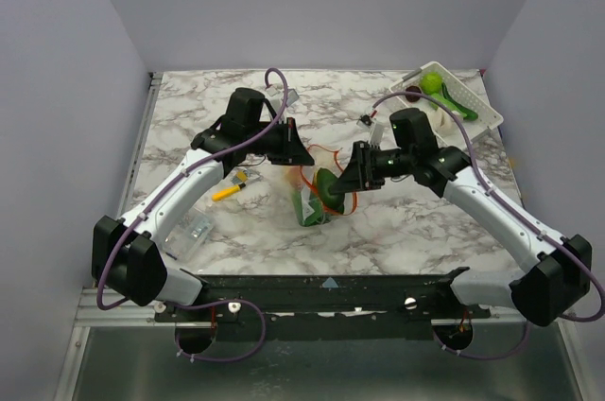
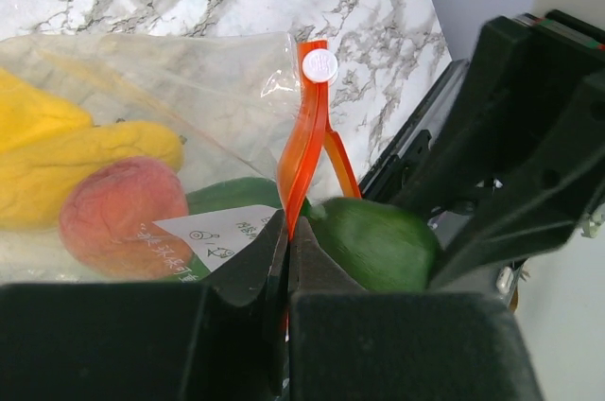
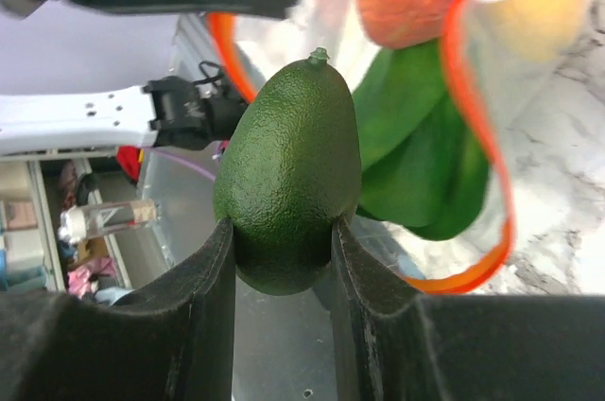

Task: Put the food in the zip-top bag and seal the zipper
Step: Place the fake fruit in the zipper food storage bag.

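The zip-top bag (image 1: 308, 200) hangs over the middle of the table, held up by its mouth. My left gripper (image 2: 286, 233) is shut on the red-orange zipper (image 2: 307, 146), just below its white slider (image 2: 319, 65). Inside the bag lie a yellow piece (image 2: 76, 160), a pink-orange fruit (image 2: 121, 217) and green leafy food (image 3: 416, 155). My right gripper (image 3: 284, 231) is shut on a dark green avocado (image 3: 288, 174), stem end forward, right at the bag's open mouth. From above, the left gripper (image 1: 299, 157) and right gripper (image 1: 348, 179) face each other across the bag.
A white slotted basket (image 1: 477, 115) at the back right holds bright green food (image 1: 432, 82). A yellow-orange marker pen (image 1: 229, 191) and a small flat clear packet (image 1: 194, 229) lie left of the bag, under my left arm. Grey walls close the table's sides.
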